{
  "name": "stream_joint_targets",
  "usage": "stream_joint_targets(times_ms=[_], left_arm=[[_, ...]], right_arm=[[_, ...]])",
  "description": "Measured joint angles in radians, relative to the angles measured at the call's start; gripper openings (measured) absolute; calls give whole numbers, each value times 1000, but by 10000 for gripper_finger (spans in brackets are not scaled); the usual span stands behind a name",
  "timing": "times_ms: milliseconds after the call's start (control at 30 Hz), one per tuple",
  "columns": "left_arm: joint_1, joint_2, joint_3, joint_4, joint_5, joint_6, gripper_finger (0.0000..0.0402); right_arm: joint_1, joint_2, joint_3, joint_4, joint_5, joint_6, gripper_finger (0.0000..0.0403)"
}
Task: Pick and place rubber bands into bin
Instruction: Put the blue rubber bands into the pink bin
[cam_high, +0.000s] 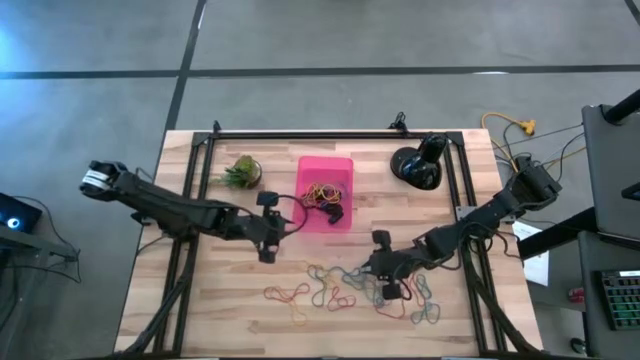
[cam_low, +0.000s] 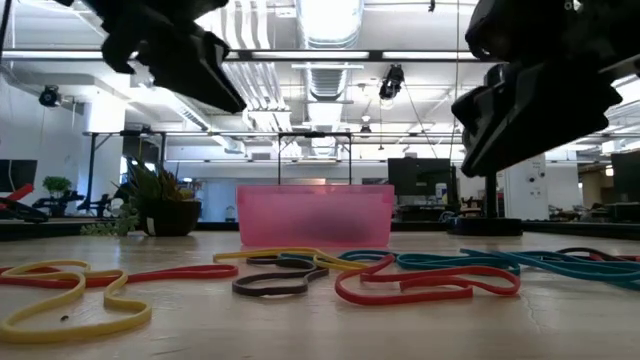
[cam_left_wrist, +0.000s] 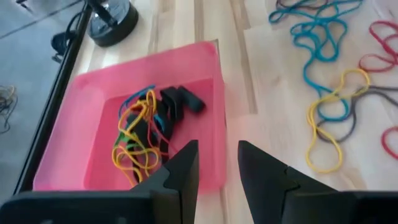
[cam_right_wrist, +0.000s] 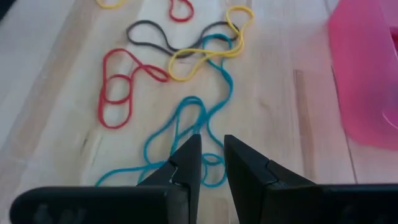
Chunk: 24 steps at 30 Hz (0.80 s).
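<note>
Wood tabletop (cam_high: 200, 310) from overhead: the pink bin (cam_high: 325, 192) sits near the middle toward the back with a tangle of bands inside, a little plant (cam_high: 240, 172) to its left and a round black thing (cam_high: 417, 166) to its right. Loose bands (cam_high: 340, 290) are scattered on the tabletop in front of the bin. Left claw (cam_high: 272, 226) is just beside the bin's left front corner, right claw (cam_high: 385, 268) is over the loose pile.

Low view: bin (cam_low: 314, 214) in the middle distance, red, yellow, dark and blue bands (cam_low: 400, 280) lying flat in front, both arms hanging overhead with a lit office-like room behind.

Left wrist: left claw (cam_left_wrist: 217, 165) is slightly open, empty, hovering at the bin's (cam_left_wrist: 81, 93) near wall. Yellow, blue, red and green bands and a chunky black object (cam_left_wrist: 146, 134) lie inside.

Right wrist: right claw (cam_right_wrist: 212, 158) has a narrow gap, gripping nothing, right above a blue band (cam_right_wrist: 186, 127). Red, yellow and dark ones lie beyond, bin's (cam_right_wrist: 367, 74) edge off to the side.
</note>
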Motion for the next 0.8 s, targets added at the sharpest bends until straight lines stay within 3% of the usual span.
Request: stream_joint_targets(times_ms=[367, 800], left_arm=[[-4, -30, -34, 31, -6, -1, 96], [-4, -31, -38, 31, -5, -1, 96]], right_arm=[[-33, 79, -37, 64, 14, 14, 63], [-40, 193, 18, 68, 11, -32, 63]])
